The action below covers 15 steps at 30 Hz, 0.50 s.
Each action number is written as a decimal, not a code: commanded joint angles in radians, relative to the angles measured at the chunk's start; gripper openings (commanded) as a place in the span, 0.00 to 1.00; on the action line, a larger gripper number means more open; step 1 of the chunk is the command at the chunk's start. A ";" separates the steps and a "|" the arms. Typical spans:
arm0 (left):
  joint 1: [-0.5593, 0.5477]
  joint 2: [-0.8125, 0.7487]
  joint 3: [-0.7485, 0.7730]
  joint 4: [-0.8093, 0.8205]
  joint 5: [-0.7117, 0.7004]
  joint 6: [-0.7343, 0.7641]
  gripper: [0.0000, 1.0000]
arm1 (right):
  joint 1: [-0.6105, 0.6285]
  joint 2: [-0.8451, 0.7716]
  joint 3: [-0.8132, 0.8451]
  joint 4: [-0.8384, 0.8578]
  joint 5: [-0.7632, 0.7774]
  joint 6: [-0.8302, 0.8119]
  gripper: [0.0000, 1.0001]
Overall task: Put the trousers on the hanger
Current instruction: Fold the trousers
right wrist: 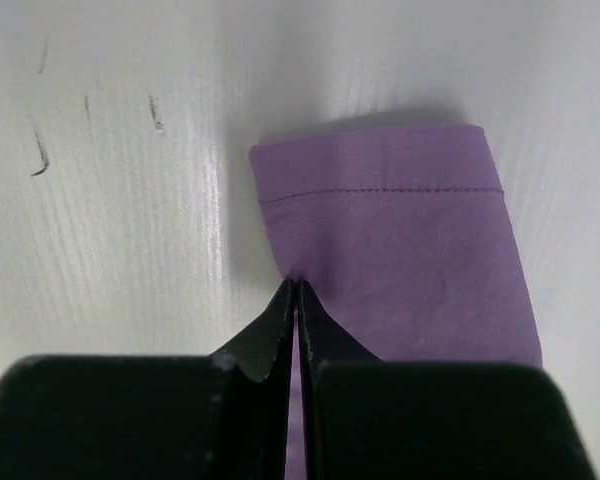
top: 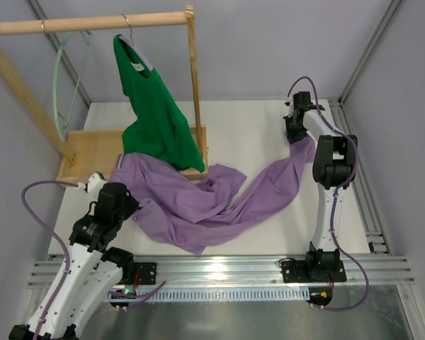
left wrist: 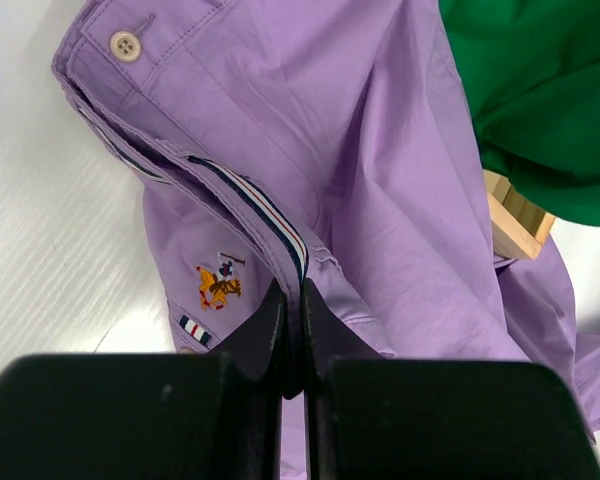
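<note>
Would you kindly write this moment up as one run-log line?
left gripper: jaws shut on trousers waistband | right gripper: jaws shut on leg hem | hanger: hanging on rail, bare

One trousers [top: 198, 205], two hangers [top: 59, 92] [top: 127, 27], one green top [top: 159, 120], one rack [top: 92, 23]

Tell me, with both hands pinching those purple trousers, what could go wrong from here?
1. The right hand grips only the very edge of a leg cuff of the trousers; it might slip out when lifted.
2. Near the left hand, the fabric lies against the wooden base, beneath the green top; pulling could snag or drag the top.
</note>
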 commanded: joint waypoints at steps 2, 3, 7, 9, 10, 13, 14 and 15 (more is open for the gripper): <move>0.005 -0.006 0.034 0.013 -0.025 0.006 0.01 | -0.039 -0.096 -0.022 0.018 0.091 0.067 0.04; 0.005 -0.007 0.034 0.010 -0.026 0.006 0.00 | -0.053 -0.116 -0.046 0.026 0.111 0.090 0.04; 0.004 -0.015 0.028 0.018 -0.036 0.001 0.01 | -0.087 -0.211 -0.129 0.067 0.176 0.130 0.04; 0.004 -0.004 0.028 0.024 -0.034 0.003 0.00 | -0.093 -0.264 -0.161 0.084 0.209 0.132 0.04; 0.005 0.000 0.029 0.027 -0.030 0.003 0.01 | -0.101 -0.282 -0.195 0.089 0.224 0.138 0.04; 0.005 0.017 0.031 0.035 -0.026 0.004 0.01 | -0.113 -0.340 -0.247 0.082 0.285 0.169 0.04; 0.005 0.017 0.031 0.042 -0.031 0.006 0.01 | -0.124 -0.351 -0.258 0.063 0.302 0.184 0.04; 0.005 0.023 0.031 0.045 -0.036 0.006 0.01 | -0.131 -0.383 -0.290 0.055 0.324 0.199 0.04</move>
